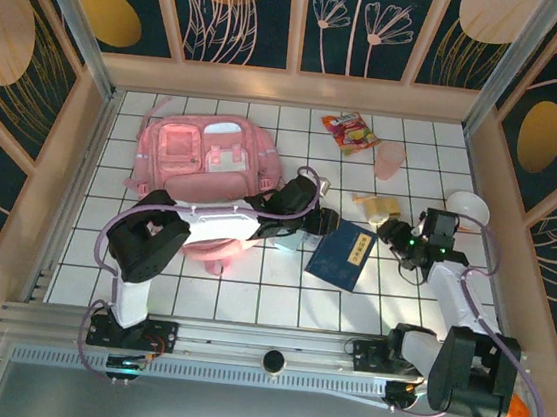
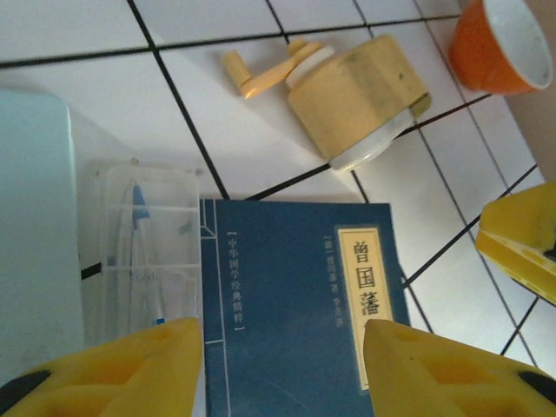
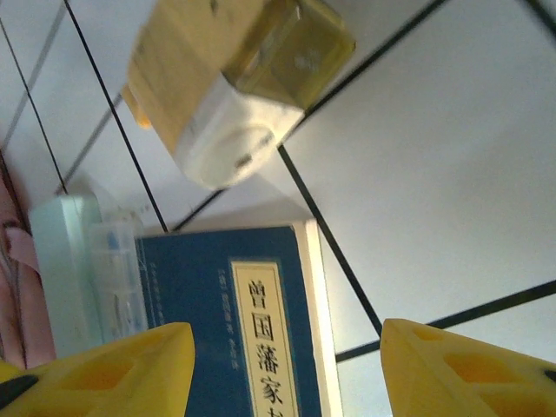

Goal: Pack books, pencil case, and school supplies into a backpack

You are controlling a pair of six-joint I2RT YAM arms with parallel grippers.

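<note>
The navy book (image 1: 343, 256) with its cream label lies flat on the white tiles, right of the pink backpack (image 1: 203, 160). My left gripper (image 1: 317, 223) hovers open at the book's left edge; between its yellow fingers the left wrist view shows the book (image 2: 295, 304). The pale blue-green pencil case (image 2: 35, 234) lies beside the book, with a clear plastic pen box between them. Just beyond the book sits the pale yellow blocky item (image 1: 375, 204), a crank sharpener (image 2: 356, 95). My right gripper (image 1: 394, 232) hangs open over the book's right corner (image 3: 234, 321), with the yellow item (image 3: 226, 87) and the pencil case (image 3: 65, 269) ahead of it.
A red-orange snack packet (image 1: 351, 131) and a pink cup (image 1: 390, 161) lie at the back. An orange cup with a white inside (image 1: 468, 205) stands by the right wall. Wooden walls ring the tiled table (image 1: 268, 298).
</note>
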